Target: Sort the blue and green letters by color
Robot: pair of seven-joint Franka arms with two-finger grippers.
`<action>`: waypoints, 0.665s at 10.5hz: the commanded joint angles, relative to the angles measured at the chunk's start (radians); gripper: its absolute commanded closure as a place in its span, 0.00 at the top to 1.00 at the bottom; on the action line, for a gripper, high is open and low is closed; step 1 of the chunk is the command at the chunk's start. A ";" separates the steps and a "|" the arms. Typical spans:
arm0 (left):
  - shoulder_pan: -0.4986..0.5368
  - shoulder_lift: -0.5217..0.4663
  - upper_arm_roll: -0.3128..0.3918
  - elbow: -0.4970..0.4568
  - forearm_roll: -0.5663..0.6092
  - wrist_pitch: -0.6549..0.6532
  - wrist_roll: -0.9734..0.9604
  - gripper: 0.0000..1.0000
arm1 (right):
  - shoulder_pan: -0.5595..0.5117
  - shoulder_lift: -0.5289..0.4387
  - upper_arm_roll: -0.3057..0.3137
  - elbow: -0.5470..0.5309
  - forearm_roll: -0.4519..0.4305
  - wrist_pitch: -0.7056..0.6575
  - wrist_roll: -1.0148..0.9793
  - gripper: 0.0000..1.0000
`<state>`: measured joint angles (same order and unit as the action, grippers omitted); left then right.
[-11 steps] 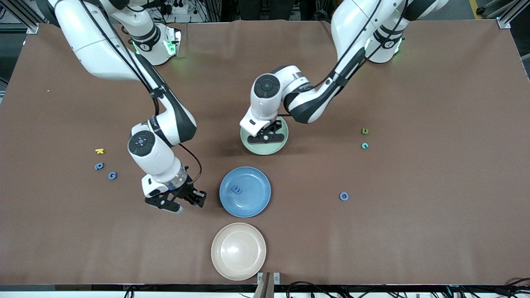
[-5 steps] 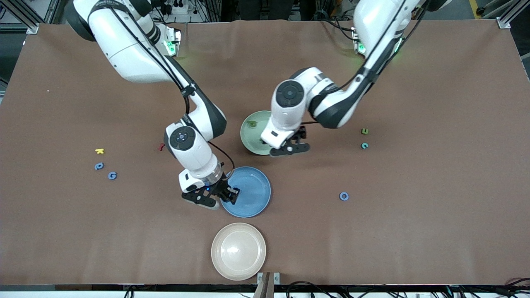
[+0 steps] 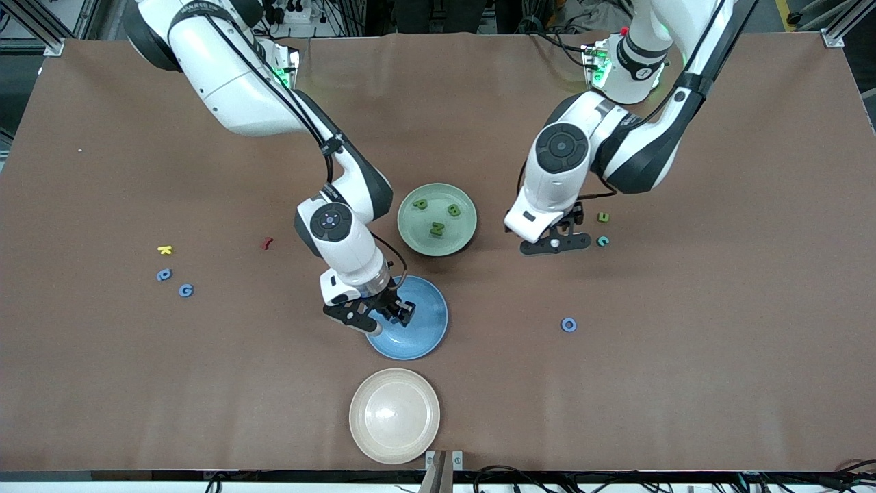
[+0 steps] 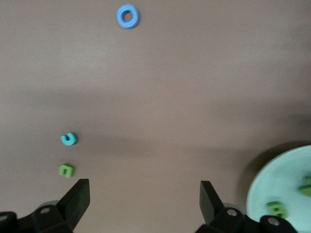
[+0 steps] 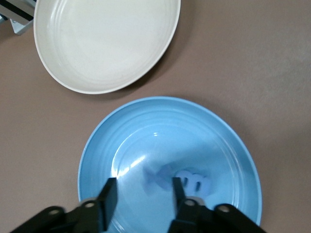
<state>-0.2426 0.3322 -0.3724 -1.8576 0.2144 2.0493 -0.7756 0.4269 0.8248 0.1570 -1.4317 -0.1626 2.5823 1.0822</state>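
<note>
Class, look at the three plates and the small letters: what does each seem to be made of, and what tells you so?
Blue plate, cream plate, green plate: probably glazed ceramic or hard plastic; glossy highlights and moulded concentric rings show. Green letters and blue letter O: likely foam; flat, matte, no shine.

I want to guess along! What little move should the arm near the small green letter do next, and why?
Probably the left gripper should glide toward the small green letter and lower over it. Its fingers are open and empty, that letter lies loose on the table, and the green plate already holds three green letters.
</note>
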 commanded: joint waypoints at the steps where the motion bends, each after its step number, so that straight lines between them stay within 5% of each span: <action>1: 0.104 -0.122 -0.010 -0.191 0.000 0.086 0.142 1.00 | -0.002 0.011 -0.011 0.031 -0.012 -0.011 0.041 1.00; 4: 0.186 -0.191 -0.010 -0.380 -0.001 0.239 0.254 1.00 | -0.046 0.001 -0.031 0.033 -0.009 -0.025 0.031 1.00; 7: 0.227 -0.203 -0.010 -0.524 -0.003 0.406 0.297 0.90 | -0.120 -0.064 -0.027 0.011 -0.005 -0.121 -0.037 1.00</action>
<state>-0.0472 0.1818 -0.3721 -2.2515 0.2145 2.3315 -0.5243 0.3610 0.8174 0.1176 -1.4076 -0.1630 2.5566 1.0958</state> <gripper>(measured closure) 0.066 0.000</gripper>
